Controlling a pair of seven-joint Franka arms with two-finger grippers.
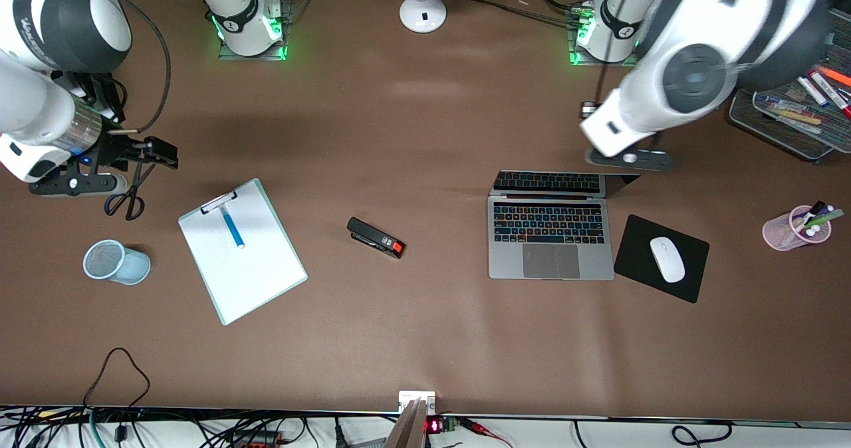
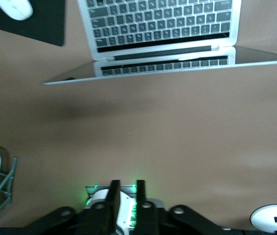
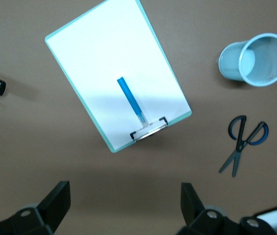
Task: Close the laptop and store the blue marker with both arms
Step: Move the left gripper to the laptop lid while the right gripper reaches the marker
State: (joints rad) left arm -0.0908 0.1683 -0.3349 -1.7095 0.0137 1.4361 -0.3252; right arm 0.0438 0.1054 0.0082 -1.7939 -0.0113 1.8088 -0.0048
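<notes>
**both arms poised above their targets, neither task step begun**

the laptop (image 1: 550, 235) lies open toward the left arm's end of the table, its screen raised steeply at the edge farther from the front camera, with a black mouse pad (image 1: 660, 257) and white mouse (image 1: 667, 259) just beside it at 3 o'clock. the left gripper (image 2: 125, 201) hangs over bare table at 12 o'clock from the raised screen, its fingers (image 2: 113, 198) drawn narrow, nearly together, holding nothing. the blue marker (image 1: 233, 228) lies on the clipboard (image 1: 242, 251) toward the right arm's end, its white end near the clip. the right gripper (image 3: 124, 205) hangs over the table beside the clipboard, spread wide and empty. a mesh cup (image 1: 116, 262) stands upright at 9 o'clock from the clipboard, with scissors (image 1: 127, 199) near it; a stapler (image 1: 375, 237) lies between clipboard and laptop. judged step: approach. next, the left gripper likely must reach the screen's top edge and press it down toward the keys; the right must descend astride the marker, aligned across its length.
</notes>
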